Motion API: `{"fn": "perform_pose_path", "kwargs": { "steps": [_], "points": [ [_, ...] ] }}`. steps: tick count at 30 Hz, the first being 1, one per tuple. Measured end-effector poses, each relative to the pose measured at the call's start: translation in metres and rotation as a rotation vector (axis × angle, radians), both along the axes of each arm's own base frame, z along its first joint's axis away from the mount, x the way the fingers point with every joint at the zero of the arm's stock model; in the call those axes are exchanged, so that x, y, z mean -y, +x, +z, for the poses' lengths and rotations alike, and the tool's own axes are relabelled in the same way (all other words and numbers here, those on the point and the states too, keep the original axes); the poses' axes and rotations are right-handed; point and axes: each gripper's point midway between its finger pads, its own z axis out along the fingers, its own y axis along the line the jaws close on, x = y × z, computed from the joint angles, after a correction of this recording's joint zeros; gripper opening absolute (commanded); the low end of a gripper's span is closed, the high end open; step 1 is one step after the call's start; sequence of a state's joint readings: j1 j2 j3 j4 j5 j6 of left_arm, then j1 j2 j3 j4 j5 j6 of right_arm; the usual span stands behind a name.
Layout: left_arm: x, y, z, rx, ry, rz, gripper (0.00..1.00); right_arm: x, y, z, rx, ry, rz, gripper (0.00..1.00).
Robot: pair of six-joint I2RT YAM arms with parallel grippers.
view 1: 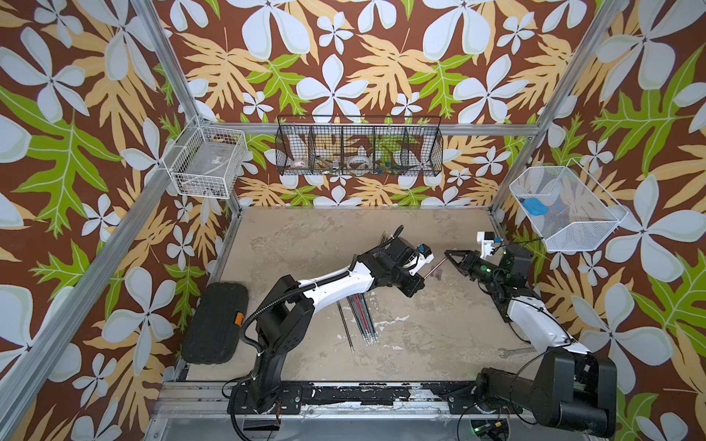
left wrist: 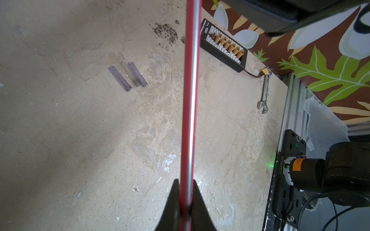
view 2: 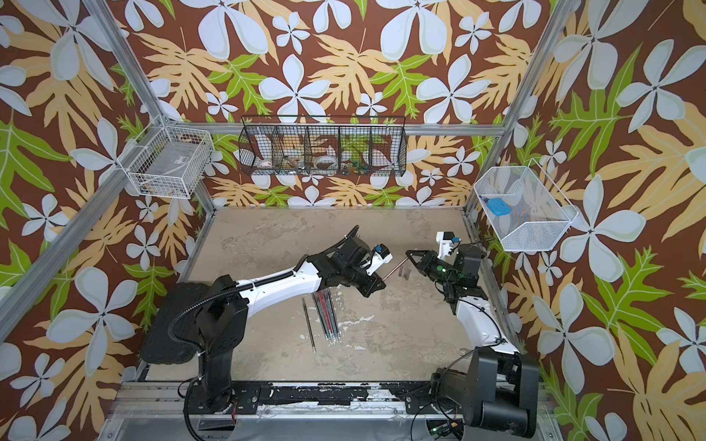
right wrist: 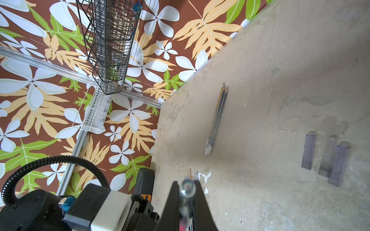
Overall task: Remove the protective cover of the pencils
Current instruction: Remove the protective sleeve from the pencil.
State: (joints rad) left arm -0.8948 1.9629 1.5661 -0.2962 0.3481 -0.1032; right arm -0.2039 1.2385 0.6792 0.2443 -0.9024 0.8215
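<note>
My left gripper (left wrist: 185, 182) is shut on a red pencil (left wrist: 191, 90), which runs straight out from its jaws. In both top views this pencil (view 1: 437, 265) bridges the gap between the left gripper (view 1: 422, 280) and the right gripper (view 1: 447, 252). The right gripper (right wrist: 186, 185) is shut on the protective cover (right wrist: 187, 190), a translucent tube on the pencil's far end. Three loose caps (right wrist: 328, 158) lie on the table (left wrist: 128, 77). A pile of pencils (view 1: 361, 317) lies below the left forearm. Another small bunch of pencils (right wrist: 217, 118) lies farther back.
A black case (view 1: 216, 322) lies at the table's left edge. A wrench (view 1: 515, 352) lies near the right arm's base, and a black connector board (left wrist: 224, 45) sits by the right wall. Wire baskets (view 1: 359, 147) hang on the walls.
</note>
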Motion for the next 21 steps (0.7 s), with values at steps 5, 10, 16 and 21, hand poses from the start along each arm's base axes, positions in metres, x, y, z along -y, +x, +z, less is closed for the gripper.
{"fn": "perform_pose_path", "kwargs": {
  "steps": [5, 10, 16, 21],
  "points": [
    [0.002, 0.003, 0.003, 0.016, -0.011, 0.008, 0.0, 0.002, 0.004, 0.003, -0.003, 0.002, 0.004, 0.0],
    [0.003, 0.006, 0.006, 0.03, -0.022, 0.015, 0.0, 0.008, 0.007, 0.003, -0.008, 0.008, -0.006, 0.0],
    [-0.007, -0.004, -0.006, -0.024, 0.036, 0.005, 0.0, 0.049, 0.026, 0.0, 0.018, -0.057, -0.176, 0.0],
    [-0.009, -0.007, -0.009, -0.037, 0.047, 0.001, 0.0, 0.061, 0.031, 0.0, 0.025, -0.073, -0.223, 0.0]
  ]
}}
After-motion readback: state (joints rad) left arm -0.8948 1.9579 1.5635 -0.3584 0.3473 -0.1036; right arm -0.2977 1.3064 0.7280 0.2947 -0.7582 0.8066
